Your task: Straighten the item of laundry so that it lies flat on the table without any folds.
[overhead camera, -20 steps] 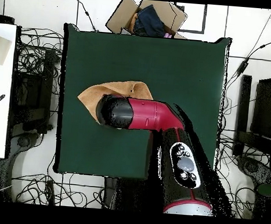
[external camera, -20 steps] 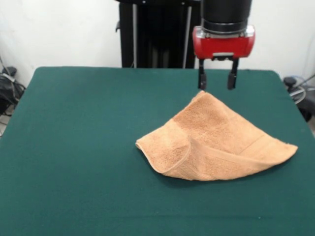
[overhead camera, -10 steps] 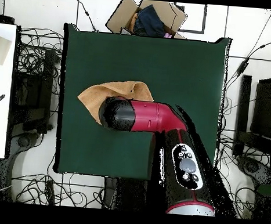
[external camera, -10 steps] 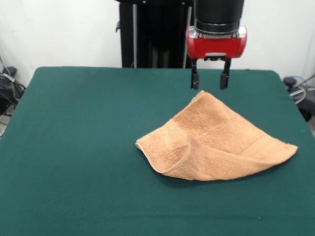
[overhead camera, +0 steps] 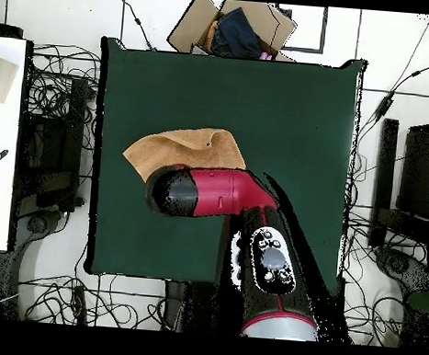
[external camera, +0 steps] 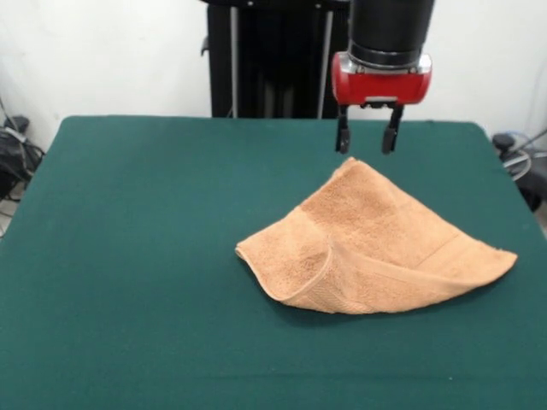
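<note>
Red-housed and empty, the gripper (external camera: 367, 140) hangs above the far corner of the towel (external camera: 376, 243), its two black fingers (external camera: 343, 138) spread apart with clear air between their tips and the cloth. Against a second ago it sits a touch lower and further back, and half a second ago it was nudged to the picture's left, so the arm is hunting for its line over that peaked corner rather than committing downward. Nothing about the peach-orange terry towel has moved: it lies right of centre on the green table (external camera: 128, 256), folded over itself into a rough triangle, with a rolled double layer along the near edge and one woven band showing toward the right tip. From overhead the red arm (overhead camera: 222, 193) covers the near part of the towel (overhead camera: 179, 148). For the job, that means no unfolding has begun; the likely next move is a descent onto the corner, where a pinch may take both layers.
</note>
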Controlling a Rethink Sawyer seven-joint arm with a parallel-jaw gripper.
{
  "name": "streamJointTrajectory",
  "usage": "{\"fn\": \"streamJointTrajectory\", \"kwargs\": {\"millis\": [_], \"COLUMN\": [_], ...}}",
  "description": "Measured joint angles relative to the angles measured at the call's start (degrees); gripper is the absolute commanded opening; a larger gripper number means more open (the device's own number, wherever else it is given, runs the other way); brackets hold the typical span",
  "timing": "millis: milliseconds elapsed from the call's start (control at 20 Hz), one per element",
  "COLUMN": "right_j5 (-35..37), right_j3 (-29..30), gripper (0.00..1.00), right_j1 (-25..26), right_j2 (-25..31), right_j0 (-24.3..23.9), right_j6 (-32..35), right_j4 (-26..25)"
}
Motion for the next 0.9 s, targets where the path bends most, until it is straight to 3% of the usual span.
{"fn": "streamJointTrajectory", "kwargs": {"millis": [450,900], "right_j5": [0.0,-1.2], "right_j3": [0.9,1.6], "gripper": [1.00,1.00], "right_j1": [3.0,6.3], "right_j2": [-2.3,-6.4], "right_j0": [1.4,6.1], "right_j6": [0.0,0.0], "right_j4": [0.0,0.0]}}
